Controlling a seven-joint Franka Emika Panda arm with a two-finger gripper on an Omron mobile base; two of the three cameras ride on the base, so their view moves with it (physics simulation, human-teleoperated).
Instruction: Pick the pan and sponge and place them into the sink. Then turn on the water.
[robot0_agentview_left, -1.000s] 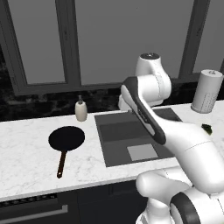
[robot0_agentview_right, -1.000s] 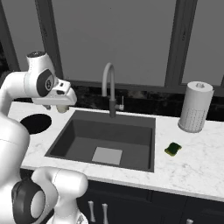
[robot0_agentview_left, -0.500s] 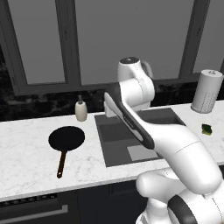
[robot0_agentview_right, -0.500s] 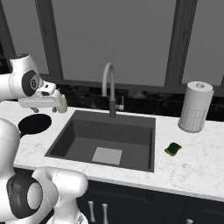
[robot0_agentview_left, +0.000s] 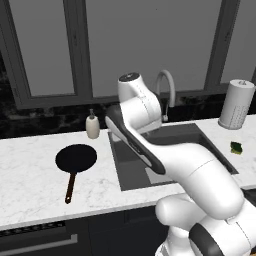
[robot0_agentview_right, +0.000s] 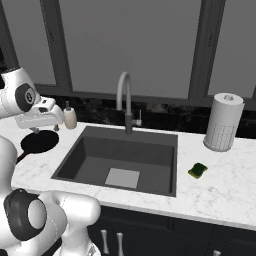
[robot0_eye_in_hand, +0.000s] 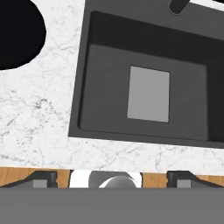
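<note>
Pincer (robot0_eye_in_hand: 112, 177) wide open, empty, hovers above the worktop; next, reach the flat black frying pan (robot0_eye_in_hand: 17, 33) at ten o'clock.

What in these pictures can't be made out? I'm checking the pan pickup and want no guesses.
- Pan: hand view's edge cuts it off, handle out of frame; in the right base view the gripper covers part of it.
- Sink: left base view, the arm hides much of the basin.
- Sponge: left base view, too small for detail.
- Tap: hand view's top edge cuts it.
</note>
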